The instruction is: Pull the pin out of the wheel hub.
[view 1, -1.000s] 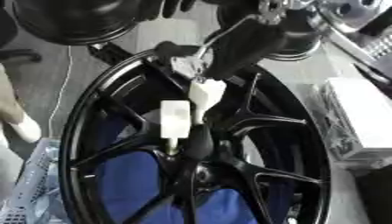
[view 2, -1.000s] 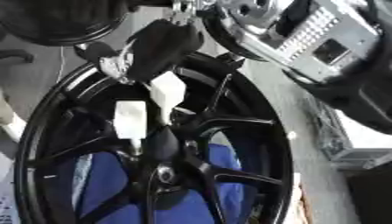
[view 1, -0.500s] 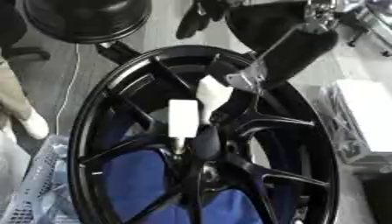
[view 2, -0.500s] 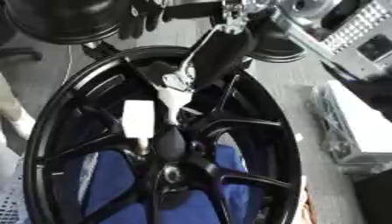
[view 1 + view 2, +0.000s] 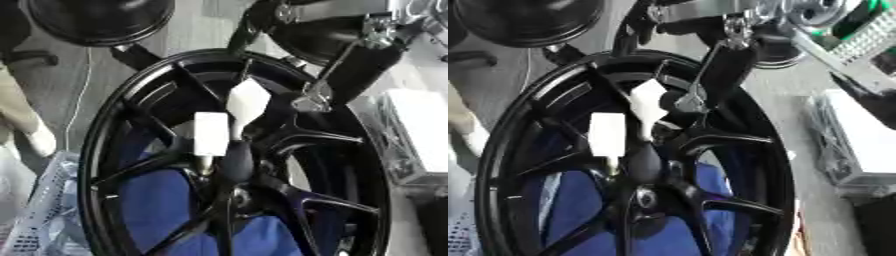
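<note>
A black spoked wheel [image 5: 131, 100] lies flat and fills both views, its hub [image 5: 229, 192] low in the middle. A short metal pin [image 5: 205, 167] stands up from the hub area. My right hand [image 5: 248, 102] reaches in from the upper right on a black forearm [image 5: 359, 70]. One white block [image 5: 211, 133] sits right on top of the pin, and the dark cone of the hub stands to the right of it. A second white block stands on a stem behind. The left hand shows in no view.
A blue cloth [image 5: 157, 200] lies under the spokes. A second black wheel [image 5: 96, 20] lies at the top left. A white box [image 5: 420, 130] stands at the right and a mesh basket [image 5: 35, 210] at the lower left. A person's leg [image 5: 22, 120] shows at the left edge.
The whole picture has shifted, so the camera moved. My forearm has swung to the right and slightly down, while the white blocks have stayed at the hub.
</note>
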